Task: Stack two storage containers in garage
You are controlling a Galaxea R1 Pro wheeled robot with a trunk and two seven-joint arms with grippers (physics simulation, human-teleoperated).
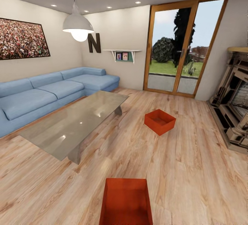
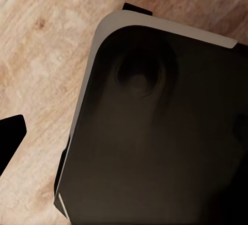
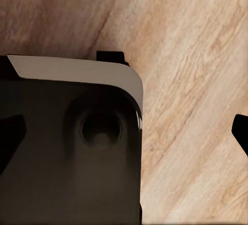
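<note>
Two red-orange storage containers sit on the living room's light wood-plank flooring in the head view. One container [image 1: 126, 202] lies close in front of me at the bottom edge, partly cut off. The other container [image 1: 159, 121] rests farther off, right of the glass coffee table [image 1: 74, 123], turned at an angle. Both are open-topped and look empty. My left gripper [image 2: 124, 139] and right gripper [image 3: 126, 137] hang open over the planks beside my dark base [image 2: 165, 132], holding nothing. A black fingertip [image 2: 10, 137] shows at one edge of the left wrist view, and another fingertip [image 3: 242, 132] in the right wrist view.
A blue sectional sofa [image 1: 44, 94] runs along the left wall behind the coffee table. Wood-framed glass doors [image 1: 182, 45] stand at the back and a stone fireplace [image 1: 234, 104] on the right. Open planks [image 1: 193, 170] stretch between the containers and the fireplace.
</note>
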